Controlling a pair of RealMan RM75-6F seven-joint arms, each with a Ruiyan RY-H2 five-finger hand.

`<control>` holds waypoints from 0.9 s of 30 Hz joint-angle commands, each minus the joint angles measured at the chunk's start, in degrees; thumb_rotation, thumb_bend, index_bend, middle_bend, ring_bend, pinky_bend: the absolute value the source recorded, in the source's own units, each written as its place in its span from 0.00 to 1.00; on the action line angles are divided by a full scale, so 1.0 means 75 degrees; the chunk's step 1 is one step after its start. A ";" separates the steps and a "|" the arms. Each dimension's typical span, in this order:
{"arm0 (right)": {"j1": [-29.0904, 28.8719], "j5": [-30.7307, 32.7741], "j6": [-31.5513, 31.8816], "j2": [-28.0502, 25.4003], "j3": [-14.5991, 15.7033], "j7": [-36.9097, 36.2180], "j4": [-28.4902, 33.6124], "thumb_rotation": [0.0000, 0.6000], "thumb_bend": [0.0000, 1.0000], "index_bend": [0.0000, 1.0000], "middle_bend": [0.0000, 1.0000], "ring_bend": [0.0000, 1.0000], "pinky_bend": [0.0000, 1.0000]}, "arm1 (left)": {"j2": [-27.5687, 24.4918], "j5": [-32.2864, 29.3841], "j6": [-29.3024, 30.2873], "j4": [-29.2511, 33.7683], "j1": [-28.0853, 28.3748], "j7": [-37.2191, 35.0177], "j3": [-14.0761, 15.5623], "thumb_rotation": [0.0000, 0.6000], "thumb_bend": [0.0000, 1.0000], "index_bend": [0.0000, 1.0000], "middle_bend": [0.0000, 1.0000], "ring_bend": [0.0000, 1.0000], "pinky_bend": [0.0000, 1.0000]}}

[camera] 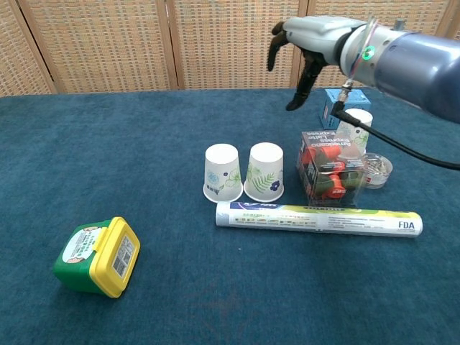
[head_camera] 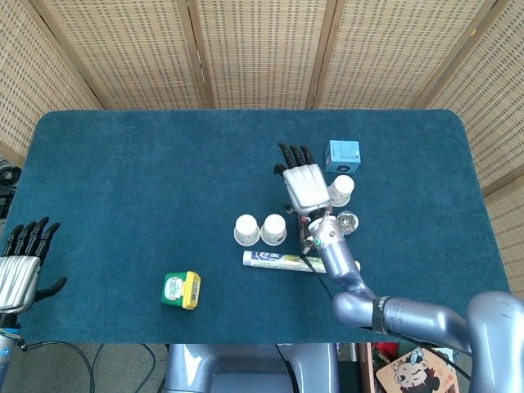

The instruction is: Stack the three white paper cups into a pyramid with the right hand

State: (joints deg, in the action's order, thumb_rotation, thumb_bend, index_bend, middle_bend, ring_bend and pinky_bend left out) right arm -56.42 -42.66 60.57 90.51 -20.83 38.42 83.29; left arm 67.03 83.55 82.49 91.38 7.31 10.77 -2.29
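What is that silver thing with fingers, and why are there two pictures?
It is a robot's hand. The robot has two arms, and two cameras of its own: one looks down from its head, one looks forward from its chest. The right hand is lifted above the blue table, open and holding nothing. The left hand waits at the table's edge, also open. Two white cups stand upside down side by side. A third cup stands behind a clear box. There is also a long tube, a green and yellow tub, a blue box and a small glass dish.

Right hand (head_camera: 308,184) raised, empty; left hand (head_camera: 20,266) spread.
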 commanded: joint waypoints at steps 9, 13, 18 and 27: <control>0.0378 0.0423 -0.0289 -0.0480 0.0359 -0.0153 -0.0608 1.00 0.16 0.35 0.00 0.00 0.00 | 0.0012 0.0063 0.0043 0.0068 -0.0008 0.0112 0.0023 1.00 0.22 0.00 0.00 0.00 0.00; 0.0439 0.0499 -0.0382 -0.0507 0.0456 -0.0202 -0.0790 1.00 0.16 0.35 0.00 0.00 0.00 | 0.0031 0.0093 0.0027 0.0073 0.0004 0.0169 0.0041 1.00 0.22 0.00 0.00 0.00 0.00; 0.0460 0.0464 -0.0553 -0.0397 0.0528 -0.0384 -0.1129 1.00 0.16 0.35 0.00 0.00 0.00 | 0.0045 0.0095 0.0048 0.0074 -0.0002 0.0199 0.0035 1.00 0.22 0.00 0.00 0.00 0.00; 0.0394 0.0352 -0.0998 -0.0033 0.0577 -0.0749 -0.2151 1.00 0.16 0.35 0.00 0.00 0.00 | 0.0097 0.0105 0.0046 0.0078 0.0013 0.0351 0.0036 1.00 0.22 0.00 0.00 0.00 0.00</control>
State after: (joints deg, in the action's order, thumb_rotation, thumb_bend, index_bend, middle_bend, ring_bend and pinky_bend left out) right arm -53.24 -39.93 54.12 89.52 -16.58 33.45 68.76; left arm 67.71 84.31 82.82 91.96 7.40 13.33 -2.03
